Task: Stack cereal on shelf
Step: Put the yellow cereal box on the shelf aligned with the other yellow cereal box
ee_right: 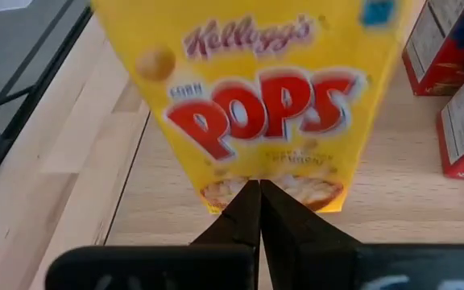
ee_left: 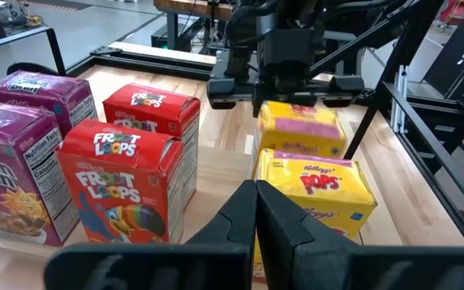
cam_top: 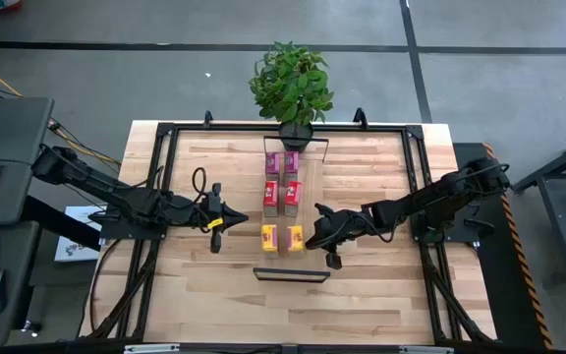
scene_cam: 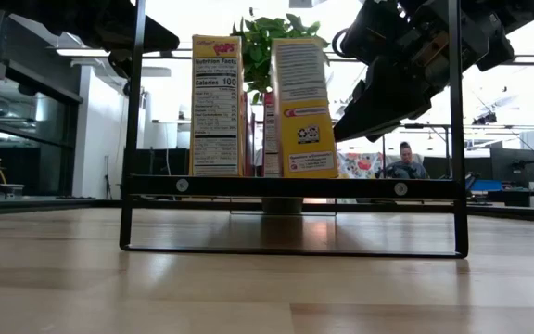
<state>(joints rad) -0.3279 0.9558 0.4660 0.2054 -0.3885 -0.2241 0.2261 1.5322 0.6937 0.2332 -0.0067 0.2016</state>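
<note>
From above, six cereal boxes stand in three pairs on the shelf [cam_top: 290, 193]: pink boxes [cam_top: 282, 163] by the plant [cam_top: 292, 84], red boxes [cam_top: 282, 197] in the middle, yellow boxes [cam_top: 283, 237] at the front. The low view shows mainly the yellow pair (the rest are mostly hidden behind). The right gripper [cam_top: 314, 236] sits just beside a yellow box; its wrist view shows the fingers pressed together. The left gripper [cam_top: 217, 224] waits well apart, fingers also together.
</note>
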